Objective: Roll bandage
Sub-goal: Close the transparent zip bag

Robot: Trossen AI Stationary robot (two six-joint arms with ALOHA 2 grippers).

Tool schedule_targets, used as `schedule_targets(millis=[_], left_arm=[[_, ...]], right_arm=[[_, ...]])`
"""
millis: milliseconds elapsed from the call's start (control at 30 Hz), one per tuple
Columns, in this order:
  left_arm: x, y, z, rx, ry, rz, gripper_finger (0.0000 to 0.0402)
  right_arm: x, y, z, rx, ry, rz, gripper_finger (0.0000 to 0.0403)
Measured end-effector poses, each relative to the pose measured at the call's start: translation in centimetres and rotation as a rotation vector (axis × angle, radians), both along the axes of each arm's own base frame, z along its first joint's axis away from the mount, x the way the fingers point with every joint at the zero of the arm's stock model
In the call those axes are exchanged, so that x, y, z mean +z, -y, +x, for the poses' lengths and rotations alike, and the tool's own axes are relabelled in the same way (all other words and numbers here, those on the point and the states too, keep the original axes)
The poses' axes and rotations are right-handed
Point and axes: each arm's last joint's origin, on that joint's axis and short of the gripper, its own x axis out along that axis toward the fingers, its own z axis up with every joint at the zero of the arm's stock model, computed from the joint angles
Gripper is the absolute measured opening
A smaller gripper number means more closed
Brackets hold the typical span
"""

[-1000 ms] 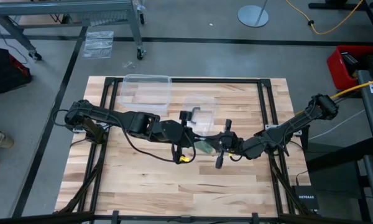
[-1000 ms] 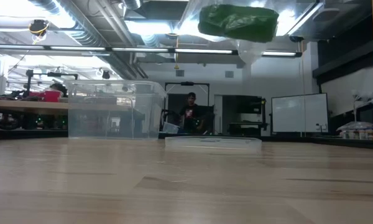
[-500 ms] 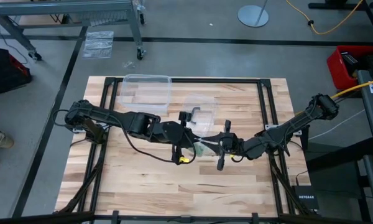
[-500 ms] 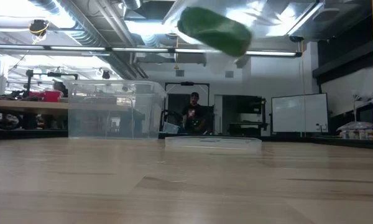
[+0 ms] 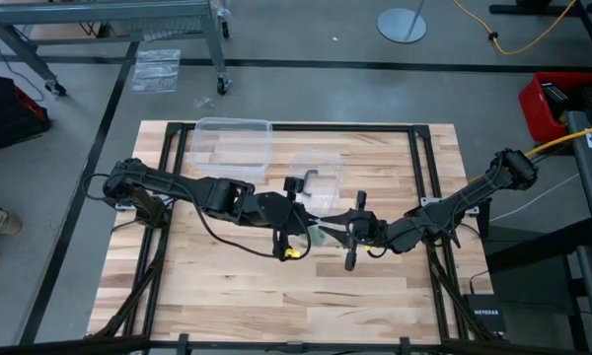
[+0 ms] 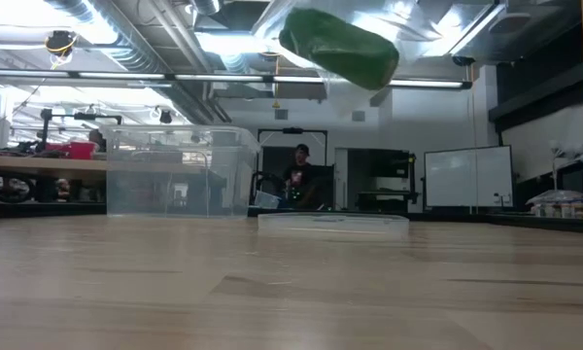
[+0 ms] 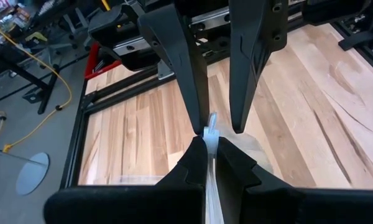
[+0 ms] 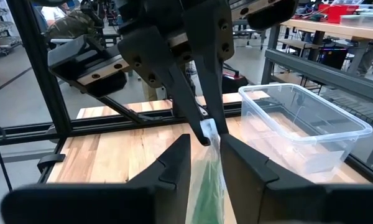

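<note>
The bandage (image 6: 338, 47) is a green roll inside a clear bag (image 8: 209, 132), and it hangs high above the worktop (image 5: 247, 286), touching nothing below it. In the low view we see it tilted, with one end lower than the other. In the high view we see only a little green between the two grippers, near the middle of the worktop.

Our left gripper (image 7: 210, 148) is pressed together on the top edge of the bag, and a thin strip of clear plastic shows between its fingers. Our right gripper (image 8: 206, 146) is part open around the same edge from the opposite side, and the green of the bandage shows through the plastic below its fingers. The two grippers meet tip to tip, so each wrist view shows the other arm's fingers just ahead.

A clear bin (image 5: 232, 146) stands at the far side of the worktop, well apart from the grippers. A person (image 6: 298, 175) sits in the room behind.
</note>
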Motion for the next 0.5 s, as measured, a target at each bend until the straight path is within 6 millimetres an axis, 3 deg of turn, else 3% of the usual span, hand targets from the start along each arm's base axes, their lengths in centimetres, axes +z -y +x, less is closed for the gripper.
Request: schedule_targets(millis=[233,500], left_arm=[[0.04,0.31,-0.05,-0.009,0.005,-0.001,0.0003],[0.08,0.64,-0.1,-0.017,0.009,-0.002,0.0003]], right_arm=[[-0.07,0.01,-0.02,0.0,-0.008,-0.004,0.0086],[-0.08,-0.03,0.0,0.014,-0.009,-0.002,0.0031]])
